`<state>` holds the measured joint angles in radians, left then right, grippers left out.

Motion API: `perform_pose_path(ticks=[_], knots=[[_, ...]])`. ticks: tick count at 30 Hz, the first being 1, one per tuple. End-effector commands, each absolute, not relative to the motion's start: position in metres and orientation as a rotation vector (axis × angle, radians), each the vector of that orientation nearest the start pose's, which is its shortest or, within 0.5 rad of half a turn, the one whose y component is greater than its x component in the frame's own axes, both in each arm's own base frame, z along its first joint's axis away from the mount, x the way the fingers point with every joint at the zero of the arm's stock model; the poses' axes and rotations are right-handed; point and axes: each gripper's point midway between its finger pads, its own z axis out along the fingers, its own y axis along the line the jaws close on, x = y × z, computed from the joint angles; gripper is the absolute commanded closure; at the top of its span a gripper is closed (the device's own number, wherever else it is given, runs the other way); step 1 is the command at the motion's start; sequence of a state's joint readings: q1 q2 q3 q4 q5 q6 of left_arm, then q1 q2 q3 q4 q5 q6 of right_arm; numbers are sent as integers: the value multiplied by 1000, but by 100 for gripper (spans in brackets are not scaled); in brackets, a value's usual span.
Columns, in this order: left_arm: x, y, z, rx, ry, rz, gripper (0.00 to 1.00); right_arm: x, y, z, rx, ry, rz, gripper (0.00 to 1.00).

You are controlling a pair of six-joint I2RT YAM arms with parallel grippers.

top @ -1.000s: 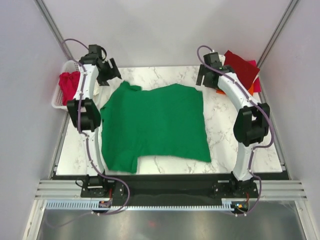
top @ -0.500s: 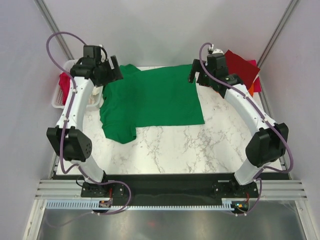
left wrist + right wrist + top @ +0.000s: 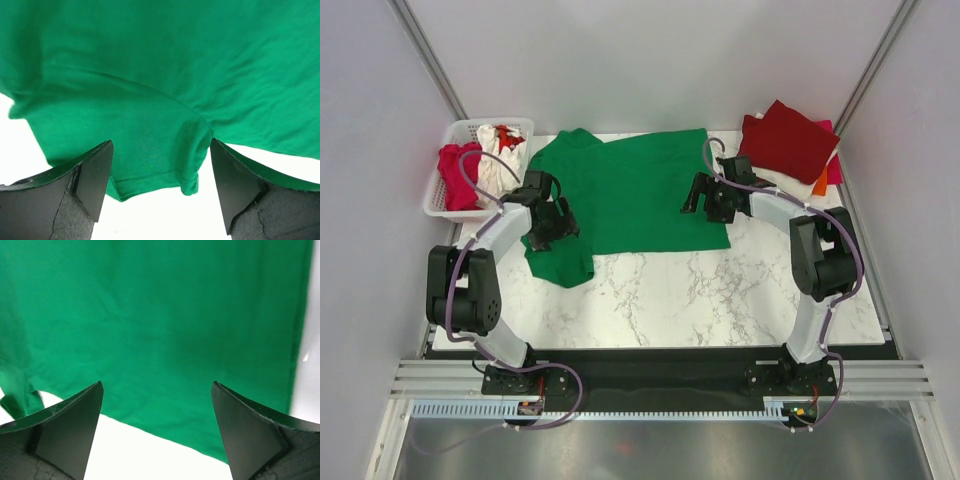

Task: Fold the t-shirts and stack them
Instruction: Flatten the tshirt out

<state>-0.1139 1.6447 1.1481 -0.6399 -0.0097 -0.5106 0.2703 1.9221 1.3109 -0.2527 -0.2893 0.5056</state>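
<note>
The bright green t-shirt [image 3: 630, 185] lies spread flat on the far half of the table, one sleeve hanging toward the near left. My left gripper [image 3: 553, 218] is open and empty over that sleeve [image 3: 150, 155], its fingers [image 3: 95, 172] apart on either side of it. My right gripper [image 3: 704, 196] is open and empty over the shirt's near right edge [image 3: 165, 340]. A dark red t-shirt [image 3: 790, 138] tops a folded pile at the far right, with white [image 3: 782, 180], orange [image 3: 822, 186] and magenta [image 3: 835, 168] edges showing beneath.
A white slatted basket [image 3: 470, 127] stands at the far left holding a magenta-red shirt [image 3: 453, 175] and a white one [image 3: 498, 162]. The marble table [image 3: 670, 300] shows bare in its near half. Grey walls close in both sides.
Both grippers dragged the green shirt toward the far edge, let go of it, and drew back low over its near edge. The shirt now lies further from me.
</note>
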Motion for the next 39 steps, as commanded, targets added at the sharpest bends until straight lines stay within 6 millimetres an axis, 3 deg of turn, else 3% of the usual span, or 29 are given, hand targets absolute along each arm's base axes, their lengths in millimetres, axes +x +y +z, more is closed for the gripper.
perform_pose_path(ticks=[1,5,9,12,16,17,19,23,24,27,28,30,33,34,35,36,39], knots=[[369,-63,79,-634,2508,-222,15,436,192,64,172,2464,730,3],[362,-68,57,-647,2544,-193,15,421,181,39,206,2499,690,3],[348,-69,36,-688,2585,-168,16,393,160,3,299,2580,598,3],[333,-75,26,-678,2613,-165,16,373,141,-11,386,2614,539,3],[308,-93,29,-591,2633,-200,18,349,120,-9,466,2612,499,3],[303,-99,42,-579,2606,-249,19,345,115,-8,475,2608,485,3],[285,-107,45,-523,2605,-272,19,328,107,-14,470,2636,439,2],[256,-128,69,-382,2531,-373,19,318,89,-9,489,2616,361,2],[254,-134,90,-347,2458,-430,19,318,84,-9,500,2614,345,2],[252,-138,124,-316,2340,-510,19,317,72,-3,532,2603,285,2],[251,-137,146,-308,2265,-551,19,318,71,4,523,2590,287,2],[252,-137,163,-303,2213,-579,19,323,76,15,515,2562,326,2],[258,-140,170,-302,2207,-582,19,342,97,50,435,2495,426,2],[253,-149,156,-385,2290,-630,20,343,112,58,376,2501,463,2],[239,-120,130,-447,2415,-400,13,347,121,65,322,2495,481,2],[255,-124,136,-442,2372,-403,13,355,138,77,254,2489,527,2],[287,-133,129,-433,2383,-346,14,371,157,93,170,2471,569,2]])
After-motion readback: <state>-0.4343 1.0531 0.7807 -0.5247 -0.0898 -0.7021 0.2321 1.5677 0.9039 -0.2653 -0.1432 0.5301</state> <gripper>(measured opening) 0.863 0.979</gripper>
